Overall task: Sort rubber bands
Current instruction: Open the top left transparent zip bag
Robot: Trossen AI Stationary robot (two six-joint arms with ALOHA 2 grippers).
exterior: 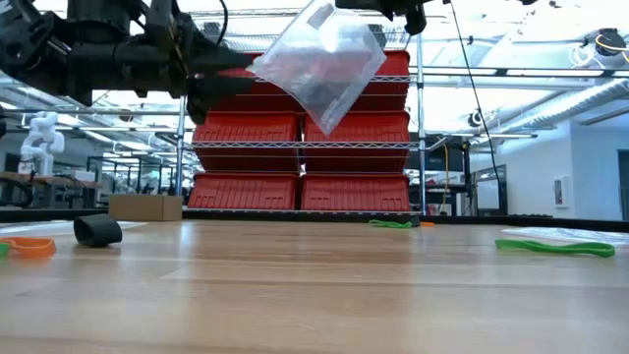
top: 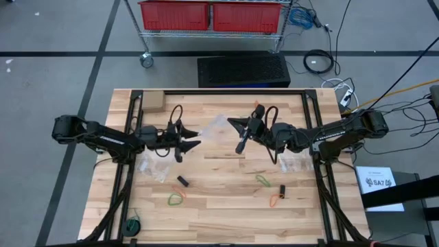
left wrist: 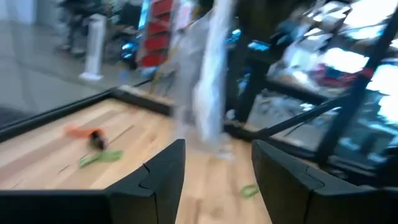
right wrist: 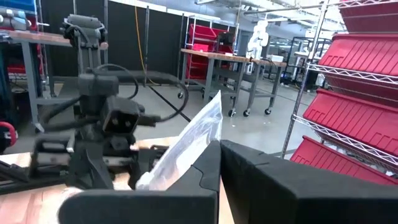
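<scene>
Nearest the low camera lie an orange band and a black band on the worktop, with a green band off to the other side. More bands lie scattered on the near half in the high view, none of them bagged yet.

Your right pincer is clamped shut on one edge of a clear bag, which hangs well above the worktop at mid-table. Your left pincer stands open just beside the bag, fingers apart, not touching it.

The step looks like opening the bag for loading. Bring the left pincer to the free lip opposite the right's grip, close on one layer only, then draw the two apart gently. The film is thin and slack, so pinch near the rim, and keep the mouth facing up so that bands can drop in.
</scene>
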